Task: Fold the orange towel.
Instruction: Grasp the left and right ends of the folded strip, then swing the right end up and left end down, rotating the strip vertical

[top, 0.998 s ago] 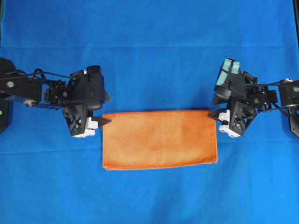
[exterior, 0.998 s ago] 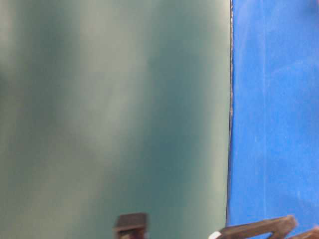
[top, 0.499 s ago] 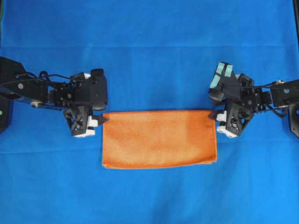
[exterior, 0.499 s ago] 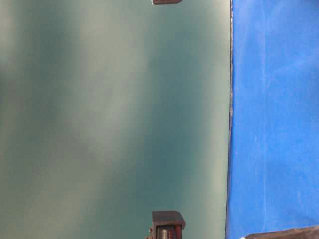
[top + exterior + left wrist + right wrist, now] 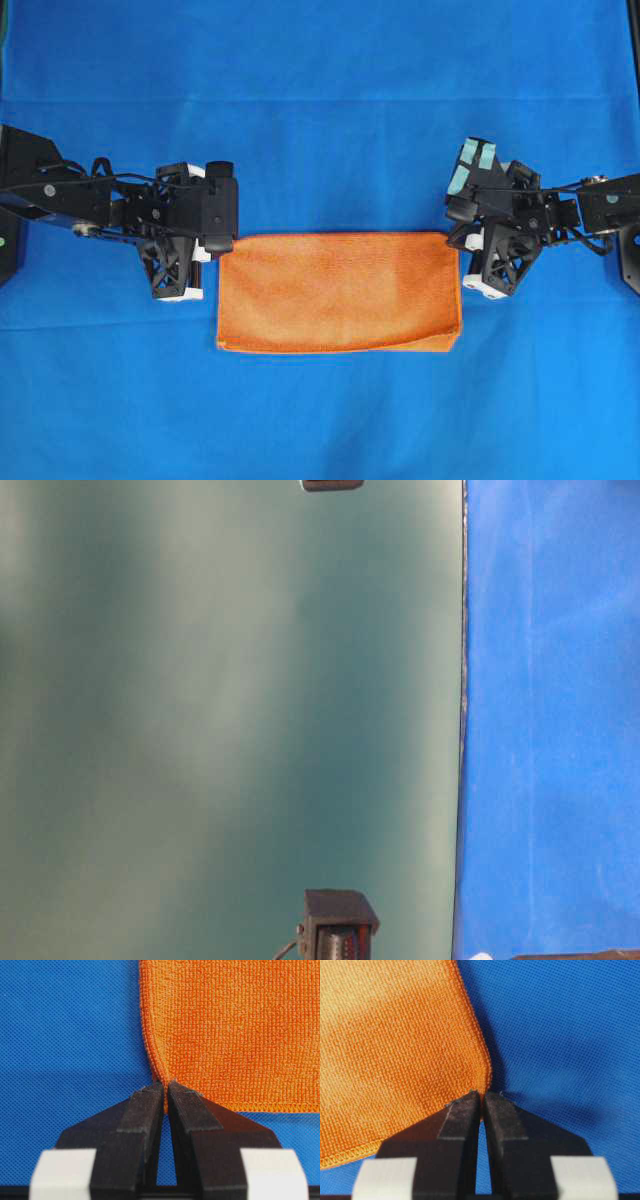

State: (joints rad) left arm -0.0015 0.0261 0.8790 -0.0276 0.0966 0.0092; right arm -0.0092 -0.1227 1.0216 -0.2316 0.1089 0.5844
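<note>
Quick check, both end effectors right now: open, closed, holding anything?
Left end effector: closed, pinching a corner of the orange towel.
Right end effector: closed, pinching the towel's corner on the opposite side.

Light is bright and even across the blue cloth [image 5: 320,90], with no glare and only faint soft shadows just beside the orange towel [image 5: 338,291] in the overhead view. That view is slightly soft. Both wrist views are sharp enough to show weave, with a dark shadow hugging the towel's edge. The table-level view is blurred, perhaps out of focus, mostly murky green.
</note>
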